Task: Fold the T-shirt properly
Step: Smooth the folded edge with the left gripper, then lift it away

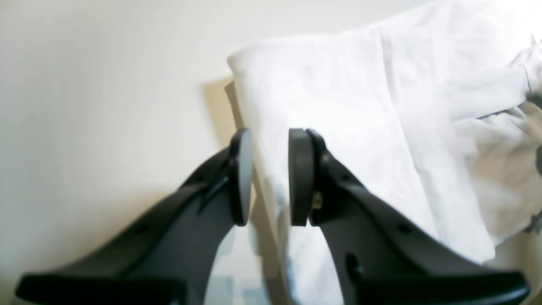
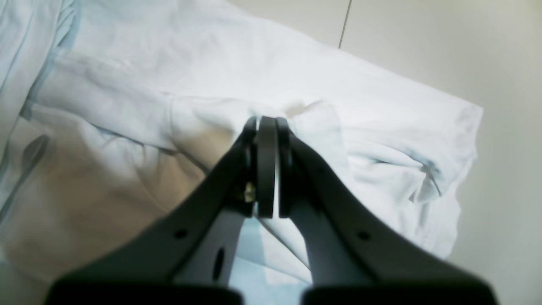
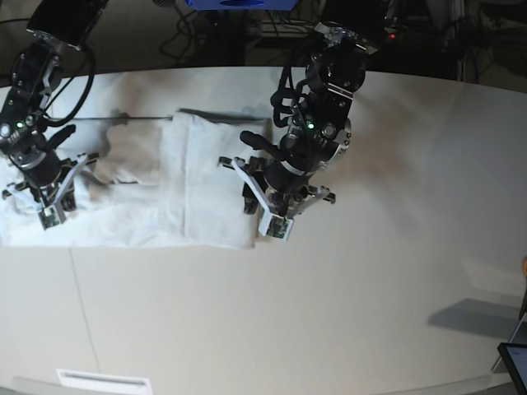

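The white T-shirt (image 3: 189, 181) lies on the table's left half, partly folded, its right part doubled into a neat panel. My left gripper (image 1: 271, 140) hovers over that panel's table-side edge (image 1: 254, 127) with its jaws apart and nothing pinched; the cloth edge runs below the gap. In the base view this left gripper (image 3: 257, 197) is at the T-shirt's right edge. My right gripper (image 2: 266, 120) is shut on nothing, above the T-shirt (image 2: 338, 84). In the base view the right gripper (image 3: 41, 193) is over the rumpled left end.
The off-white tabletop (image 3: 370, 271) stretches to the right and front, with a thin seam (image 3: 82, 304) in it. Dark cables and equipment (image 3: 247, 33) line the far edge. A tablet corner (image 3: 515, 362) pokes in at the bottom right.
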Controlling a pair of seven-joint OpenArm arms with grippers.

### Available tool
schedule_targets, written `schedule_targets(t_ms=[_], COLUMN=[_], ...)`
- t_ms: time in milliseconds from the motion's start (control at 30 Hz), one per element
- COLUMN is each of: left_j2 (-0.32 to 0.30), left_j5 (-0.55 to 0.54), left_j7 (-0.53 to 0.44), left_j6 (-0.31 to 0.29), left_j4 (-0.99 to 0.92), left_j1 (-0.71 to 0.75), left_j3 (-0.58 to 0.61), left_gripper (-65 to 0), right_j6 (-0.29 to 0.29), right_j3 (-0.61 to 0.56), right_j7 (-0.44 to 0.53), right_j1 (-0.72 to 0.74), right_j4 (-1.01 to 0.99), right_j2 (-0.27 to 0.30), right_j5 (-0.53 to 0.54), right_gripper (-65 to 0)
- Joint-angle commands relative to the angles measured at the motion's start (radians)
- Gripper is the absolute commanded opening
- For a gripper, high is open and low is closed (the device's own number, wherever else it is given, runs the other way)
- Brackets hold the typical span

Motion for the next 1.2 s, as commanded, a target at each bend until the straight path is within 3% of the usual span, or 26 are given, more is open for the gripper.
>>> schedule_targets(t_ms=[0, 200, 467, 567, 833, 1167], left_j2=[0.007, 0.005, 0.001, 0.001, 0.001, -0.001], left_j5=[-0.005, -0.010, -0.007, -0.005, -0.005, -0.005], left_j7=[-0.018, -0.017, -0.017, -0.018, -0.018, -0.041], left_j6=[-0.005, -0.005, -0.005, -0.005, -0.005, -0.005], left_j4=[-0.009, -0.039, 0.037, 0.038, 0.027, -0.132], left_j1=[-0.014, -0.011, -0.013, -0.016, -0.014, -0.002], left_j3=[0.002, 0.010, 0.002, 0.002, 0.010, 0.011], left_gripper=[-49.5, -48.7, -31.1, -27.2, -27.2, -27.5], right_j6=[-0.001, -0.001, -0.001, -0.001, -0.001, -0.001], right_j3=[0.004, 0.004, 0.004, 0.004, 0.004, 0.050], right_j7=[0.025, 0.025, 0.025, 0.025, 0.025, 0.027], right_j1=[0.012, 0.006, -0.013, -0.013, -0.013, -0.011], right_j4=[0.017, 0.017, 0.015, 0.015, 0.015, 0.017], right_j2=[0.013, 0.013, 0.013, 0.013, 0.013, 0.007], right_j5=[0.012, 0.012, 0.010, 0.010, 0.010, 0.015], right_gripper=[-64.1, -63.8, -63.7, -63.5, -63.5, -63.5])
